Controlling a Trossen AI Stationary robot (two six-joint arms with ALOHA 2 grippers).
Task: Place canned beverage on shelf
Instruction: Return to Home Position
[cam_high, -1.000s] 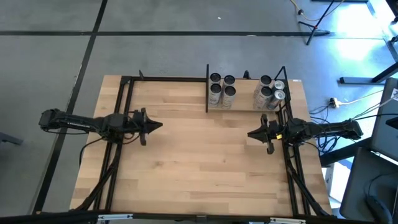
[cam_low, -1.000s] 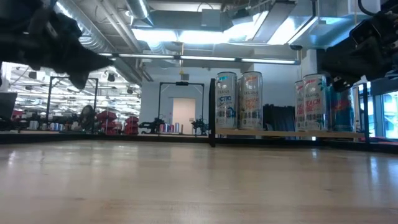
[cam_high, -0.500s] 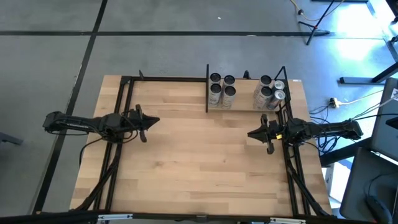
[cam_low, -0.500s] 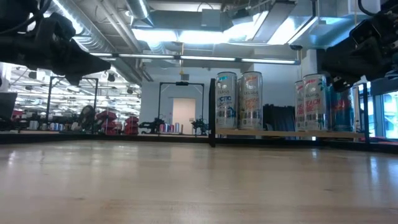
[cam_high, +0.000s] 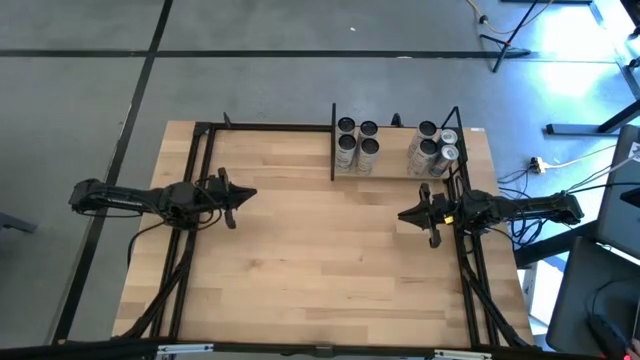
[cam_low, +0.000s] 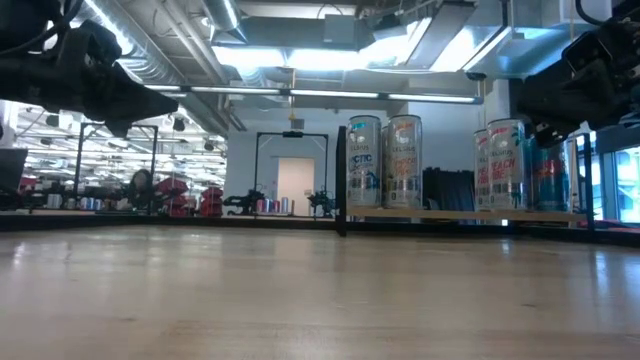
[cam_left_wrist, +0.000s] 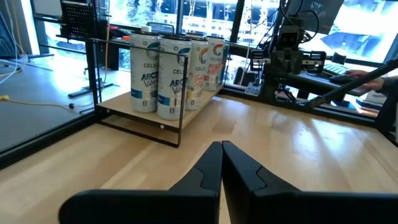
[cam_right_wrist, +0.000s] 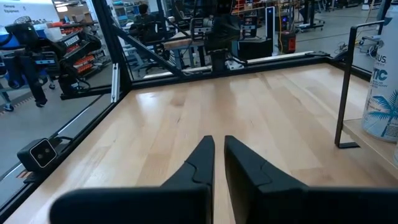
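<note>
Counter (cam_high: 320, 270): light wood with black rails, viewed from overhead; one dark arm reaching in from each side of the frame.
Shelf (cam_high: 393, 160): upper right of the overhead frame, on the counter's far edge; narrow wooden plank with thin black posts at its ends.
Left cluster (cam_high: 357, 140): four tall cans standing upright at the plank's left end, packed two by two just beside the left post.
Right cluster (cam_high: 436, 146): more upright cans crowded at the plank's right end, with bare plank between the two groups.
Low view: both groups in the right half of the frame, on the plank (cam_low: 450, 214); white cans with blue and pink lettering; both arms dark at the top corners, clear of the counter surface.
Left hand (cam_high: 250, 194): left of centre in the overhead frame, pointing toward the middle, well apart from the shelf; fingers pressed together, holding nothing.
Right hand (cam_high: 403, 214): right of centre, just below the shelf's right end in the frame, pointing toward the middle; fingers drawn together with only a thin slit between, holding nothing.
Left wrist view: shelf and cans in the upper left, the other arm in the upper right.
Right wrist view: one black post (cam_right_wrist: 344, 87) and part of a can (cam_right_wrist: 382, 93) at the right edge.
</note>
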